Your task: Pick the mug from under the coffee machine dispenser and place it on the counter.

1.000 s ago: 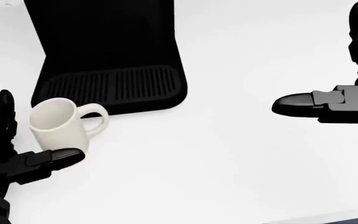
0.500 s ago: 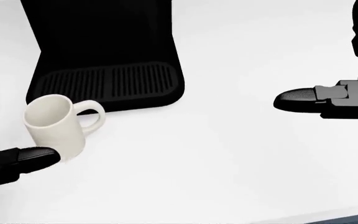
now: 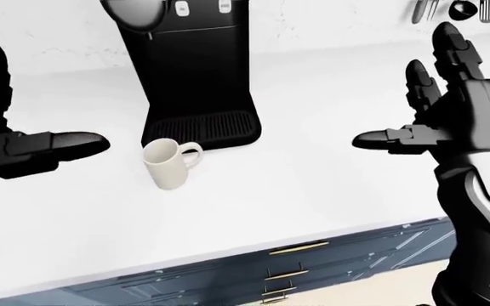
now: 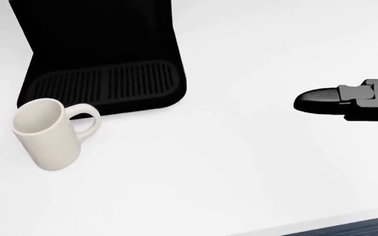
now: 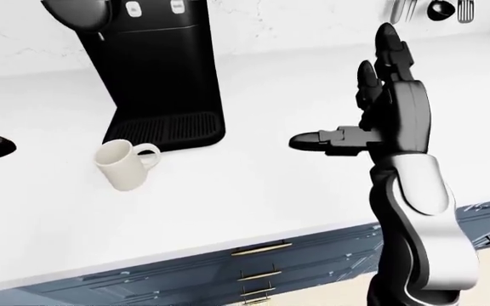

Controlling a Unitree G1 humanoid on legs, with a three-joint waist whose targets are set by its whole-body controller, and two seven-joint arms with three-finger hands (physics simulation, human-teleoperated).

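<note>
- Left hand (image 3: 6, 137), at the left edge of the left-eye view, has its fingers spread apart and grips nothing; one finger points right toward the mug, with clear tabletop between them.
- Cream mug (image 4: 48, 132) stands on the white tabletop (image 4: 241, 167), off the drip tray and just below its lower left corner in the head view. It leans a little, handle to the right, and its inside looks empty.
- Black coffee machine (image 3: 195, 70) rises above the mug, its ribbed drip tray (image 4: 103, 83) bare.
- Right hand (image 5: 373, 115) hangs well to the right of the mug, fingers upright and apart, thumb pointing left, nothing in it.
- Blue-grey drawers (image 3: 313, 261) show beneath the tabletop's edge.
- Utensils (image 3: 449, 9) hang at the top right of the left-eye view.
</note>
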